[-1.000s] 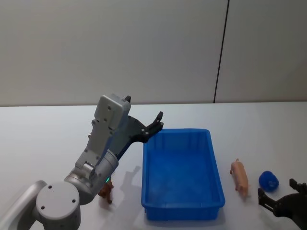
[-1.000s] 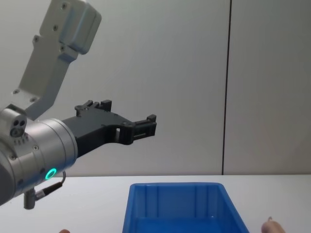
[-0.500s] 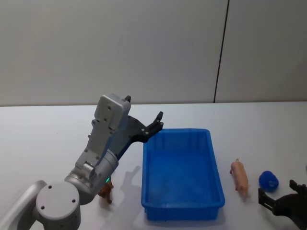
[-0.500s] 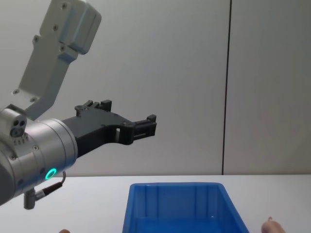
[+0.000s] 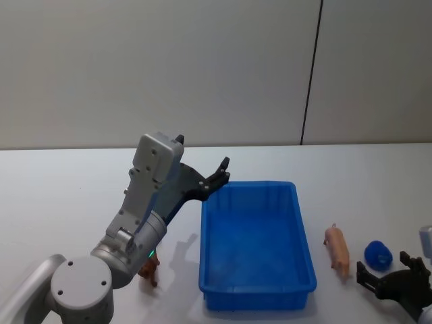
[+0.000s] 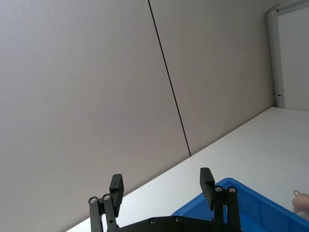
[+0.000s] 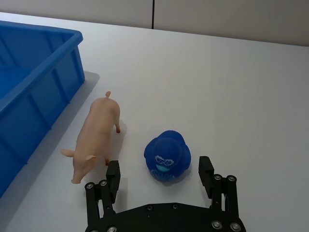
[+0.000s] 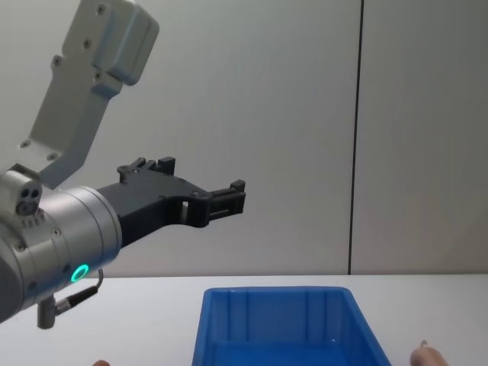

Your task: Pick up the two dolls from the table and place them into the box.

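The right gripper [image 7: 159, 166] sits low over the tabletop [image 7: 231, 82]. The duck toy [image 7: 166, 157] lies just in front of it, and the pig doll [image 7: 94, 137] lies just left of the duck toy, not touching it. Farther left of that gripper, past the pig doll, the box [image 5: 256, 297] sits on the tabletop. The left gripper [image 5: 223, 172] hangs in the air above the box's far left corner, and the small doll [image 5: 148, 270] stands on the tabletop well below it and nearer the robot, just left of the box.
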Controlling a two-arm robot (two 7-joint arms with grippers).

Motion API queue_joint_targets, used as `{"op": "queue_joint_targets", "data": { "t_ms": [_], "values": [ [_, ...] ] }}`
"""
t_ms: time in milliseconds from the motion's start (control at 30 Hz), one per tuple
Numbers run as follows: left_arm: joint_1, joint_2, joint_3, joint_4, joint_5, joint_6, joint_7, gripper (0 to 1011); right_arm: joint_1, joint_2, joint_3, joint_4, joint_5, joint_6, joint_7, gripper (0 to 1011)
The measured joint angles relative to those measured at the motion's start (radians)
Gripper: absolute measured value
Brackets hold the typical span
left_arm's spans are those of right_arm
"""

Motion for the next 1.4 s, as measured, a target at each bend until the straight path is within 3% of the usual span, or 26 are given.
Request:
{"op": "queue_joint_targets", "data": {
  "t_ms": [533, 767, 1067, 1400],
  "values": [
    [0.000, 0.000, 0.000, 0.000, 0.000, 0.000, 0.000, 1000, 0.057, -0.033, 0.002, 0.082, -0.003, -0.004, -0.015, 989],
    [0.000, 0.000, 0.000, 0.000, 0.000, 0.000, 0.000, 1001, 0.074, -0.041, 0.005, 0.106, 0.003, -0.004, -0.016, 833],
    [0.000, 0.000, 0.000, 0.000, 0.000, 0.000, 0.000, 1000, 0.088, -0.048, 0.008, 0.123, 0.009, -0.004, -0.013, 534],
    [0.000, 0.000, 0.000, 0.000, 0.000, 0.000, 0.000, 1000, 0.090, -0.050, 0.012, 0.114, 0.005, -0.034, -0.009, 441]
  ]
}}
